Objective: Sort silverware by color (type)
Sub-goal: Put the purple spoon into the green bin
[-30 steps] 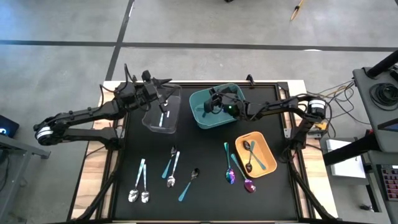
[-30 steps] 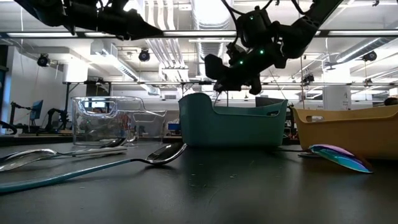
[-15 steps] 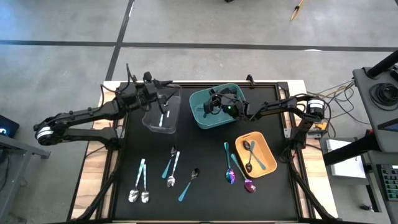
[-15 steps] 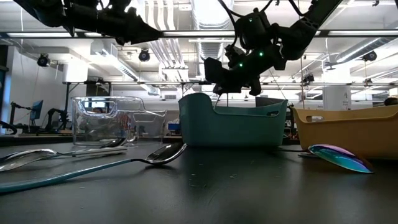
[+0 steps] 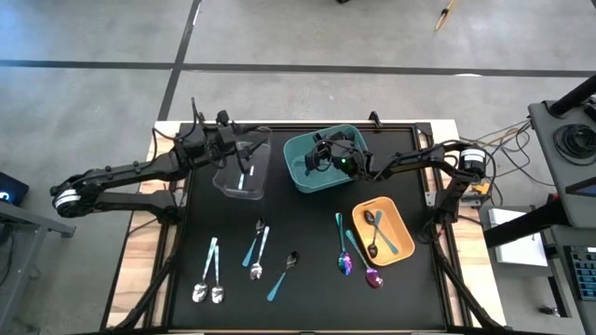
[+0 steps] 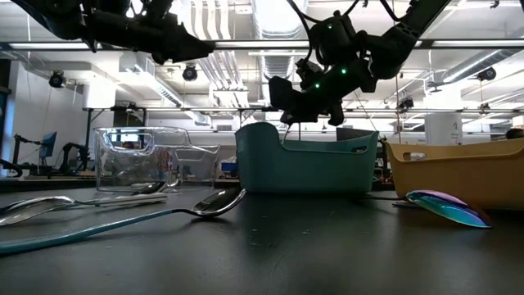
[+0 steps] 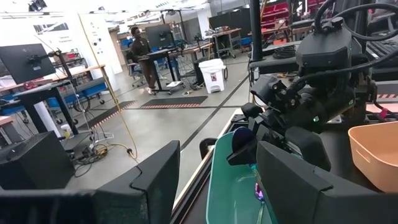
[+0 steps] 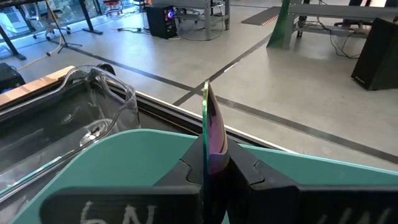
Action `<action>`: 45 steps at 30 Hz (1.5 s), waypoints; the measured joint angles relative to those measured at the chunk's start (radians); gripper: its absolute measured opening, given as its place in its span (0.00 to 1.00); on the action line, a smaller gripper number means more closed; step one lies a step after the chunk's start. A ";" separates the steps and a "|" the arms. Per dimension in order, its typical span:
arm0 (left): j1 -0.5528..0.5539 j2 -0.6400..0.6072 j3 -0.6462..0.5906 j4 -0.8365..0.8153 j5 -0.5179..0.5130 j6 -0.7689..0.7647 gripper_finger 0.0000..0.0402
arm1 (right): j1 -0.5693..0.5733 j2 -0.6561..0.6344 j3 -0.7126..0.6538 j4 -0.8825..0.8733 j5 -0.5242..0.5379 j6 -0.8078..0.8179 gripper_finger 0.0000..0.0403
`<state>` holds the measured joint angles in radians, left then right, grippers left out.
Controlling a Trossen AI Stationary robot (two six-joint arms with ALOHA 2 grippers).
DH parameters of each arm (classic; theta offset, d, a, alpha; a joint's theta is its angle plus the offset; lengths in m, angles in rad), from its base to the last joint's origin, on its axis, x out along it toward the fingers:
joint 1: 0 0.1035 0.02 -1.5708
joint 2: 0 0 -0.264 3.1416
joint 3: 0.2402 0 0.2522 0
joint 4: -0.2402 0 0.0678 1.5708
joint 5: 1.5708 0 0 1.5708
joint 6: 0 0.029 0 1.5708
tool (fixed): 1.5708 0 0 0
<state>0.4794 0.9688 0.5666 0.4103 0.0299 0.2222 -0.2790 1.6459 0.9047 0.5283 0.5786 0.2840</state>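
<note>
My right gripper [image 5: 313,160] is above the teal bin [image 5: 300,177], shut on an iridescent purple utensil [image 8: 209,134]. My left gripper [image 5: 240,140] hovers open and empty over the far end of the clear bin [image 5: 228,181], where a silver utensil [image 5: 245,174] lies. On the black mat lie two silver spoons [image 5: 209,282], teal-handled and silver pieces [image 5: 257,249], a dark teal-handled spoon [image 5: 282,275] and iridescent pieces [image 5: 346,256]. Dark spoons [image 5: 374,231] lie in the orange bin [image 5: 402,223]. My right gripper pinches the iridescent utensil between its two fingers [image 8: 245,171], which close on its flat faces [image 8: 210,155]. One end sticks out past the fingertips. In the low view a thin part [image 6: 299,129] hangs below the gripper toward the teal bin, lifted clear of the mat.
The three bins stand close together at the far side of the mat: clear on the left, teal in the middle, orange nearer on the right. The loose silverware lies in a row along the near half. A raised frame [image 5: 438,200] edges the mat.
My left gripper has moved a little to the right and toward the near side, staying above the clear bin. My right gripper holds the iridescent utensil over the teal bin almost without moving.
</note>
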 joint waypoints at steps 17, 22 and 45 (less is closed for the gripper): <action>0.000 0.000 0.000 0.000 0.000 0.000 0.49 | 0.000 0.000 0.000 -0.002 -0.002 -0.004 0.08; 0.000 0.000 0.000 0.000 0.000 0.000 0.49 | 0.000 0.000 0.000 -0.007 -0.002 0.005 0.08; 0.000 0.000 0.000 0.000 0.000 0.000 0.49 | 0.000 0.000 0.000 -0.080 0.001 0.015 0.08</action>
<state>0.4797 0.9688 0.5663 0.4107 0.0301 0.2218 -0.2794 1.6459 0.9051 0.4484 0.5794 0.2989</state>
